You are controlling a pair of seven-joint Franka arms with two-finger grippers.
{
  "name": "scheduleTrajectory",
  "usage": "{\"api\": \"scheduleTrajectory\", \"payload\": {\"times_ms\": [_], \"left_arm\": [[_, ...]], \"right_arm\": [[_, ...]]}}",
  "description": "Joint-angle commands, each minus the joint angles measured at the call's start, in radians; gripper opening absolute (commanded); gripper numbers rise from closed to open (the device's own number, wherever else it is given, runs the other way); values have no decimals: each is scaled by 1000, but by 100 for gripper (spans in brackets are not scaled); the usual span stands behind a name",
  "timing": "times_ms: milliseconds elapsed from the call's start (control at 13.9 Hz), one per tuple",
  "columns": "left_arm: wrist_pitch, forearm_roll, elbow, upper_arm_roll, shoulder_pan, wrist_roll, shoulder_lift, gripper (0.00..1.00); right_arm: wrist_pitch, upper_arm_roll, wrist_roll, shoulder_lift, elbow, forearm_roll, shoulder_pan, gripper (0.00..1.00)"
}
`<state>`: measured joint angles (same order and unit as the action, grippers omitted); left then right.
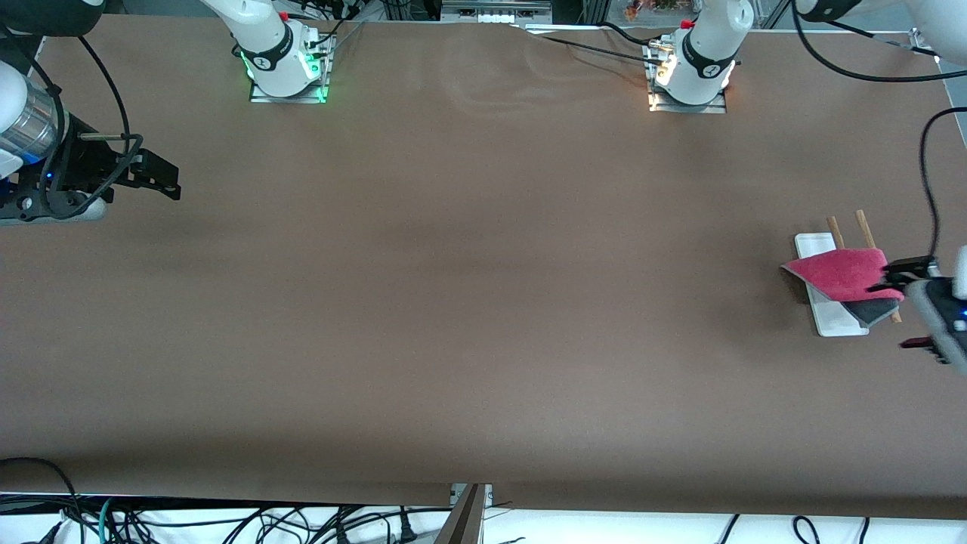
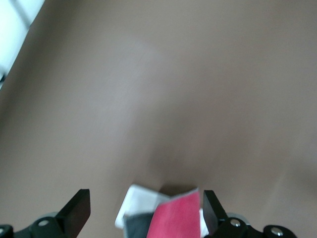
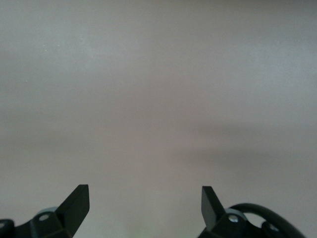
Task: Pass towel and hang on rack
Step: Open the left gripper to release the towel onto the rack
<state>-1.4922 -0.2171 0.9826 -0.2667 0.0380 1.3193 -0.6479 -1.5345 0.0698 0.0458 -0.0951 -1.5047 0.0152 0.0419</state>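
Observation:
The towel (image 1: pixel 838 273) lies draped over the rack, pink-red face up, with a dark grey flap (image 1: pixel 876 311) hanging on the side nearer the front camera. The rack's white base (image 1: pixel 816 245) and its two brown rods (image 1: pixel 863 227) stick out from under it. My left gripper (image 1: pixel 906 306) is open at the left arm's end of the table, high above the towel. In the left wrist view the towel (image 2: pixel 178 218) and the base (image 2: pixel 138 198) show between the open fingers of the left gripper (image 2: pixel 146 210). My right gripper (image 1: pixel 162 177) waits open and empty at the right arm's end, as the right wrist view (image 3: pixel 145 206) also shows.
The brown table (image 1: pixel 468 302) stretches between the two arms. The arm bases (image 1: pixel 283 64) stand along the edge farthest from the front camera. Cables (image 1: pixel 933 174) hang near the left arm's wrist.

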Motion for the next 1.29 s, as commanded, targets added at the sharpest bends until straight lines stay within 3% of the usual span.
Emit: {"api": "scheduleTrajectory", "payload": {"times_ms": [0,215,645,789,1004,1219], "left_arm": [[30,30,34,-13,114,-9,60,100],[49,15,48,-16,125,-29,97,100],[46,36,352,69,83,-495,344,100],[47,126,418,148,74,-694,399,100],[-32,255,611,320,19,-1082,552,100],[-219,216,729,325,-73,-1221,643,100]], "right_arm": [[1,4,5,-3,15,9,0,100],[1,4,5,-3,15,9,0,100],[1,4,5,-3,15,9,0,100],[1,4,5,-3,15,9,0,100],[2,4,5,-3,15,8,0,100],[2,4,5,-3,15,6,0,100]]}}
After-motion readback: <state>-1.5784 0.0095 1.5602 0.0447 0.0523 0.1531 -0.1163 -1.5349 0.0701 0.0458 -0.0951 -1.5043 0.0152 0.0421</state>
